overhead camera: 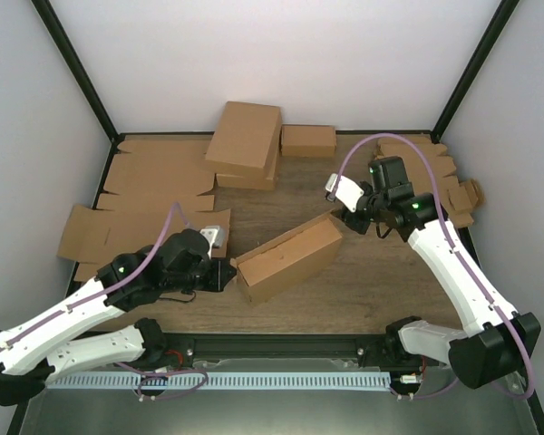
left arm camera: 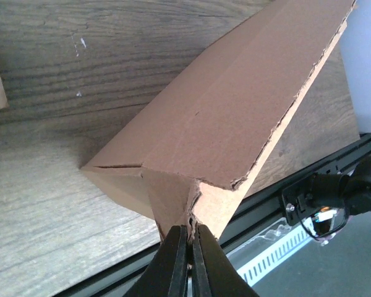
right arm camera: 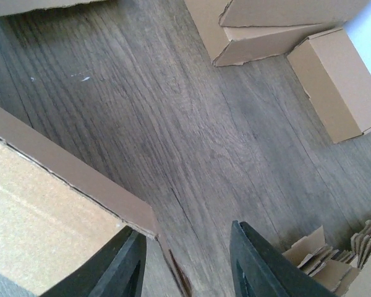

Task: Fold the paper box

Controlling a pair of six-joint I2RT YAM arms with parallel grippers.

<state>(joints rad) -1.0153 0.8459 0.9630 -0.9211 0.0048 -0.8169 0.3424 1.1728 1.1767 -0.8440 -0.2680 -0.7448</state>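
Observation:
The paper box (overhead camera: pixel 286 258), a long shallow brown cardboard box, is held up at a slant above the middle of the table. My left gripper (overhead camera: pixel 225 275) is at its near left end. In the left wrist view the left gripper (left arm camera: pixel 190 230) is shut on a torn-edged end flap of the box (left arm camera: pixel 235 117). My right gripper (overhead camera: pixel 349 217) is open at the box's far right end. In the right wrist view the right gripper (right arm camera: pixel 184 229) is open over bare table, and its left finger is next to the corner of the box (right arm camera: pixel 43 210) without holding it.
A stack of folded boxes (overhead camera: pixel 245 145) and a small short box (overhead camera: pixel 308 140) stand at the back. Flat cardboard blanks (overhead camera: pixel 154 177) lie at the left and more blanks (overhead camera: pixel 449 181) at the right. The black front rail (overhead camera: pixel 281 344) runs along the near edge.

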